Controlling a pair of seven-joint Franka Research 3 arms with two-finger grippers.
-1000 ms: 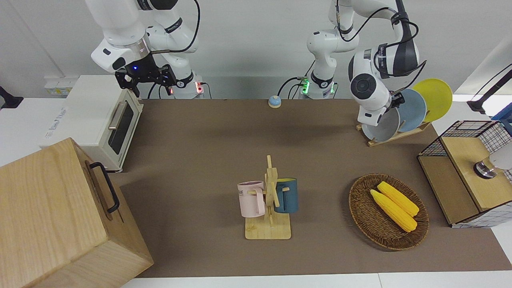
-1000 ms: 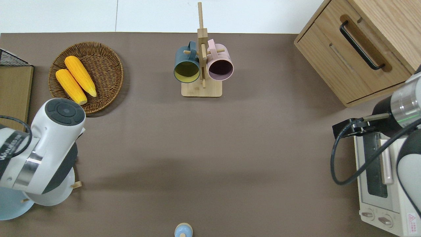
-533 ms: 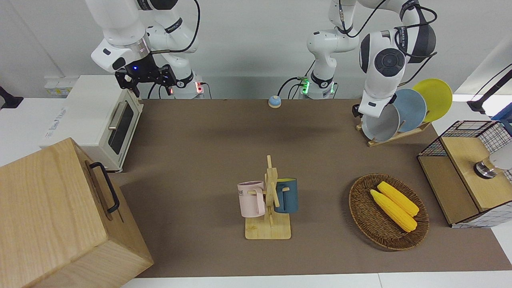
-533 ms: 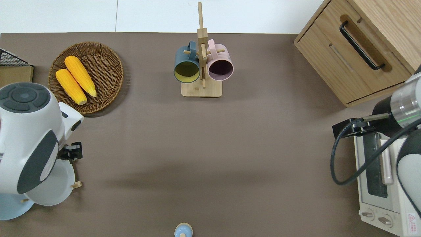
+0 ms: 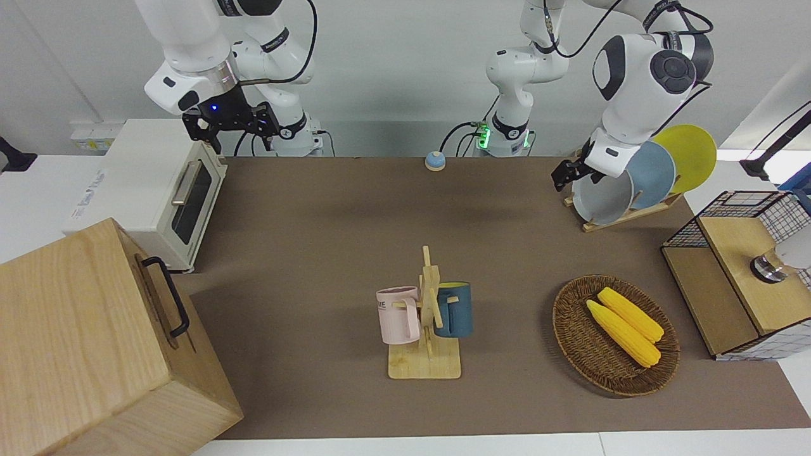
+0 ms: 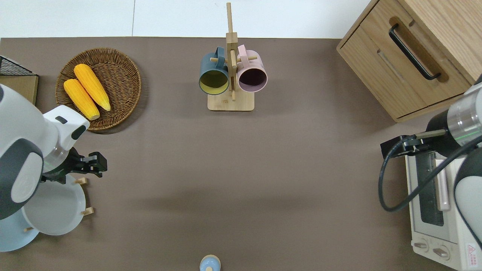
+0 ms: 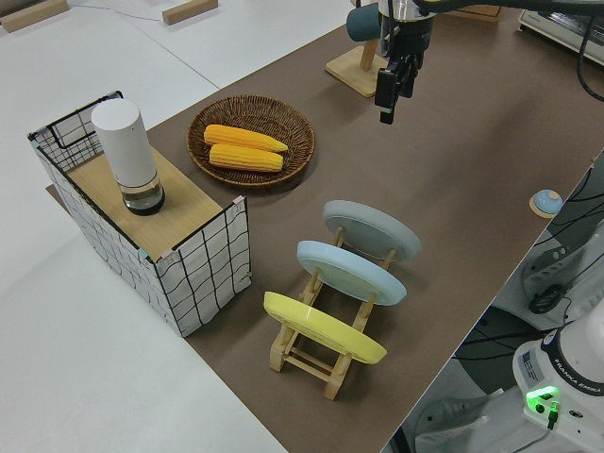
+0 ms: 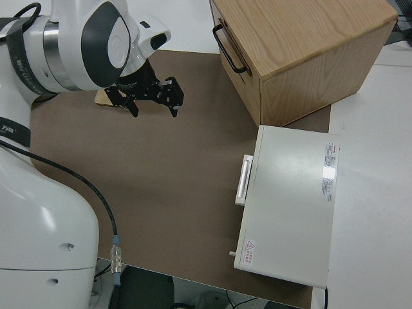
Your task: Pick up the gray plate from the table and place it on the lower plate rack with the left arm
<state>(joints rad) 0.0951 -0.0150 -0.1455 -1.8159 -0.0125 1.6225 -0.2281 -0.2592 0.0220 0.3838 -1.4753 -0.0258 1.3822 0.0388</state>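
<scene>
Left end effector (image 6: 94, 165) is open and empty beside the gray plate (image 6: 54, 209) on the rack (image 7: 321, 354); a careless swing could clip it loose.

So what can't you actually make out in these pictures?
- Overhead view: the left arm hides part of the gray plate, and the picture's edge cuts the sky-blue plate.
- Front view: the left gripper hides part of the gray plate's rim, and the plates hide most of the lower plate rack.
- Right side view: the picture's edge cuts the wooden cabinet.
- The right arm is parked.
</scene>
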